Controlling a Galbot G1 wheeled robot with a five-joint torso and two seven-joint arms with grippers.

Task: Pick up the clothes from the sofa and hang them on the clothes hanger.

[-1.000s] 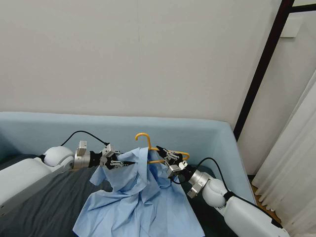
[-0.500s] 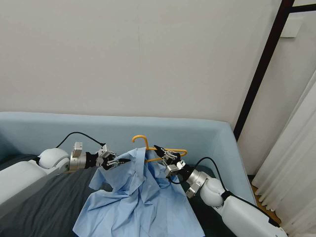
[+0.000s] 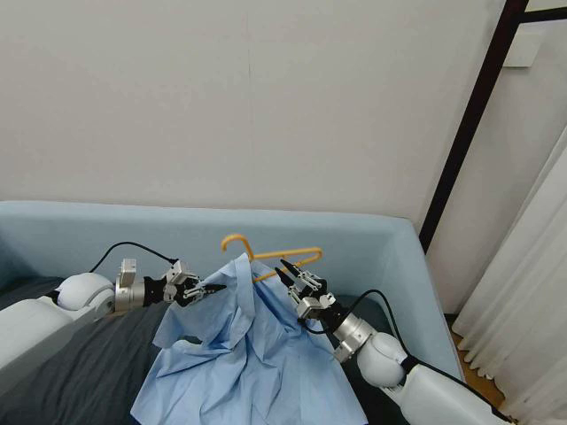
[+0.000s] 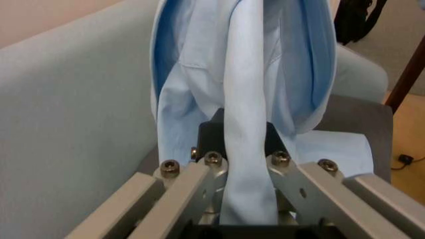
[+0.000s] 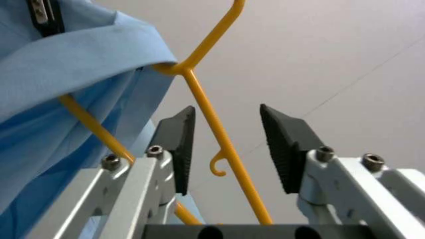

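A light blue shirt (image 3: pixel 248 363) is draped over the sofa seat, its collar lifted up to an orange hanger (image 3: pixel 283 259). My left gripper (image 3: pixel 215 287) is shut on a fold of the shirt (image 4: pixel 219 59) near the collar; the left wrist view shows the cloth pinched between the fingers of that gripper (image 4: pixel 244 154). My right gripper (image 3: pixel 285 268) is just under the hanger's right arm. In the right wrist view its fingers stand apart, and the thin hanger (image 5: pixel 206 114) rod runs through the gap of the gripper (image 5: pixel 227 109) without touching either pad. The shirt (image 5: pixel 59 64) hangs over the hanger's far arm.
The pale blue sofa backrest (image 3: pixel 372 239) runs behind the work, above a dark grey seat cushion (image 3: pixel 80 372). A black upright pole (image 3: pixel 469 115) stands at the right, beside a white curtain (image 3: pixel 532 310). The wall behind is plain.
Both grippers have moved left. The hanger has gone with them, rising and tilting so its hook sits higher and further left. The shirt collar is pulled up along it.
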